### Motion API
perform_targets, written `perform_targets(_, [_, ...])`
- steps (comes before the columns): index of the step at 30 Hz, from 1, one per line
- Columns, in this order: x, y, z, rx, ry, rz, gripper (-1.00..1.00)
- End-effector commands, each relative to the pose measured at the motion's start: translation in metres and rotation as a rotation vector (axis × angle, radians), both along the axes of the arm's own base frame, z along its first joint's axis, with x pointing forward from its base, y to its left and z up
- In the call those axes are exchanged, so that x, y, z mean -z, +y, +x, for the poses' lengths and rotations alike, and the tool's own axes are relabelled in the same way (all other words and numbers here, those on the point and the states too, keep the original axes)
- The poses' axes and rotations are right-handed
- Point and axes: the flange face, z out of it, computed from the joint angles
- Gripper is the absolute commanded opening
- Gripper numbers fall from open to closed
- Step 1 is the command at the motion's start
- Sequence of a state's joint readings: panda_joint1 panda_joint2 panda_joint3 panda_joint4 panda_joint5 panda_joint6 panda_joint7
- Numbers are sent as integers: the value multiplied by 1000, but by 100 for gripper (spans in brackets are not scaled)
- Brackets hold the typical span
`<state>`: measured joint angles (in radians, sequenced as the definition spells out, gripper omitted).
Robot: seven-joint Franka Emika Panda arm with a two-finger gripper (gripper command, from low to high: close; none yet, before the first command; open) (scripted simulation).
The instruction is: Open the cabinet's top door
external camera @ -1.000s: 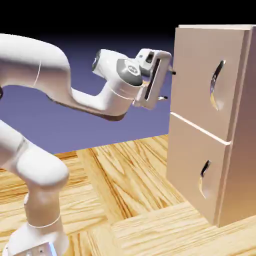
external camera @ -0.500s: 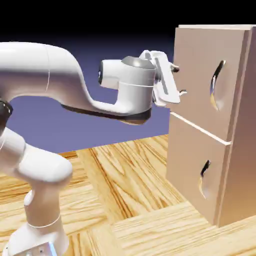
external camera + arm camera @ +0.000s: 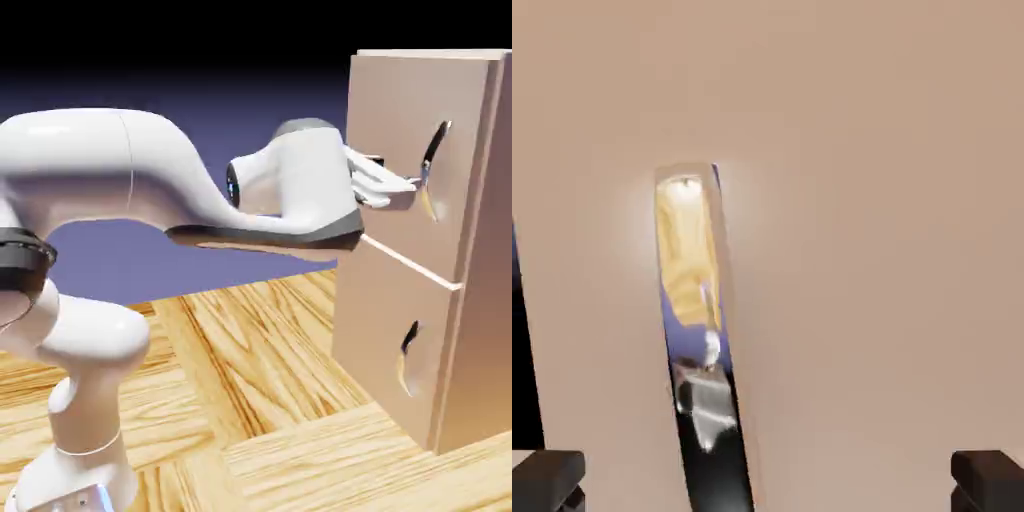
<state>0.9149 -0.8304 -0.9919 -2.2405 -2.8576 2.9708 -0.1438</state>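
Top door (image 3: 400, 150) handle (image 3: 702, 340) between wide-open jaws, nearer the hand view's left fingertip (image 3: 547, 478)

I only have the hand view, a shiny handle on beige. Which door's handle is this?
Observer: The top door's long handle. A shorter panel with a smaller handle sits below it.
Operator: Is that door open at all?
Observer: No, it lies flush with the cabinet's front.
Operator: How does the gripper sit against it?
Observer: The gripper points level at the handle's middle stretch, jaws open. Its tips are right at the handle; I cannot tell whether they touch.
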Motion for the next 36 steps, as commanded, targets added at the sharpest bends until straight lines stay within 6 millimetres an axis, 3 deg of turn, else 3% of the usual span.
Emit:
perform_targets(1, [1, -2, 1, -1, -4, -17, 0])
perform_targets(2, [1, -2, 1, -1, -4, -17, 0])
perform_targets(7, [1, 1, 49, -1, -4, -17, 0])
perform_targets(8, [1, 1, 51, -1, -4, -17, 0])
perform_targets(9, [1, 1, 51, -1, -4, -17, -100])
perform_targets(26, [1, 27, 2, 167, -2, -18, -100])
perform_targets(36, [1, 65, -47, 355, -1, -18, -100])
